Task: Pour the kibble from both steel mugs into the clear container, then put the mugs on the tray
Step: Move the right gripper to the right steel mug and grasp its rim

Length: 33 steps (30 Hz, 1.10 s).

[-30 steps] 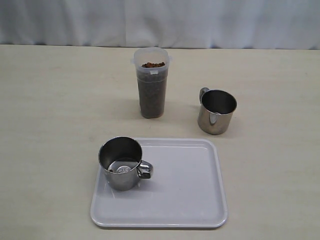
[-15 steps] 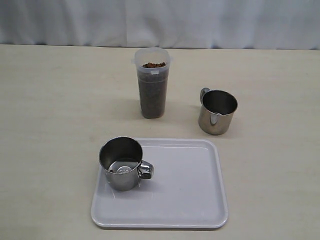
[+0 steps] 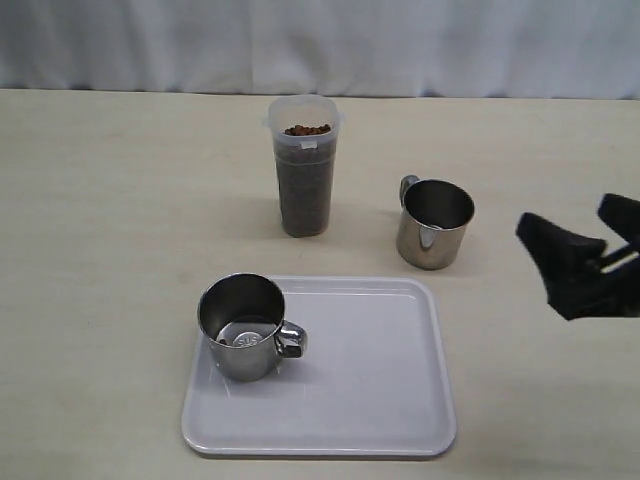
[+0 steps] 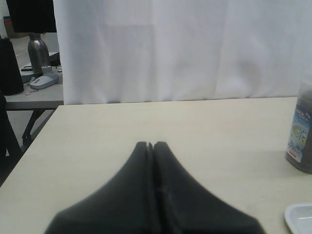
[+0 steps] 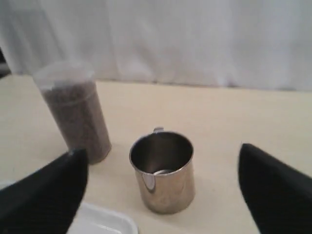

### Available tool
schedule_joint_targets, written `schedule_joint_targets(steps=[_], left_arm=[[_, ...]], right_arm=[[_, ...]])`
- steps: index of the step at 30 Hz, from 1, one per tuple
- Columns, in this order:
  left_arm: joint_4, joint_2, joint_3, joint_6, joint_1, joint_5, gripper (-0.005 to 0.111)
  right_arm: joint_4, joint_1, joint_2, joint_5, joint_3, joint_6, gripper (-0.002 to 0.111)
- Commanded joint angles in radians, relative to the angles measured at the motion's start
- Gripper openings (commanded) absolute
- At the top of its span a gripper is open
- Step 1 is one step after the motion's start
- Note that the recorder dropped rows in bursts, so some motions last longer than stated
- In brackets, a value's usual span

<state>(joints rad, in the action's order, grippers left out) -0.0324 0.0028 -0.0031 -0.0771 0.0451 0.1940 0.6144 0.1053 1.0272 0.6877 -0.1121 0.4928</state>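
The clear container (image 3: 304, 165) stands upright at the back of the table, filled almost to the rim with kibble (image 3: 305, 195). One steel mug (image 3: 244, 325) stands upright on the far-left corner of the white tray (image 3: 370, 385), its handle pointing right. The other steel mug (image 3: 434, 222) stands on the table right of the container and looks empty in the right wrist view (image 5: 163, 170). My right gripper (image 3: 567, 217) is open, to the right of that mug and clear of it. My left gripper (image 4: 151, 145) is shut on nothing above bare table and does not show in the exterior view.
A white curtain (image 3: 320, 45) hangs behind the table's far edge. The left wrist view shows the table's side edge (image 4: 29, 146), with another table and clutter beyond it. A tray corner (image 5: 105, 219) lies close to the right-hand mug.
My right gripper has come into the exterior view from the right edge, with its fingers apart. The mugs, container and tray have not moved.
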Motion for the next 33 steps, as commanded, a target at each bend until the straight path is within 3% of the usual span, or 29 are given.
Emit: schedule_joint_targets(steps=[1,4,12,16,33], left_arm=[[-0.003,-0.003,0.003,-0.004,0.005,-0.013,0.0],[-0.005,-0.003,0.003,-0.004,0.005,-0.013,0.0],[-0.005,-0.003,0.003,-0.004,0.005,-0.013,0.0],[-0.005,-0.003,0.003,-0.004,0.005,-0.013,0.0],[-0.007,-0.003,0.003,-0.004,0.005,-0.007,0.0]], right_arm=[[0.197,0.002,0.339,0.073,-0.153,0.008,0.093],[0.308,0.002,0.51,0.089,-0.279,0.008,0.103],[0.361,0.002,0.803,0.104,-0.476,0.008,0.103],[0.459,0.002,0.867,0.168,-0.524,0.005,0.103],[0.398,0.002,1.037,0.204,-0.665,-0.094,0.103]])
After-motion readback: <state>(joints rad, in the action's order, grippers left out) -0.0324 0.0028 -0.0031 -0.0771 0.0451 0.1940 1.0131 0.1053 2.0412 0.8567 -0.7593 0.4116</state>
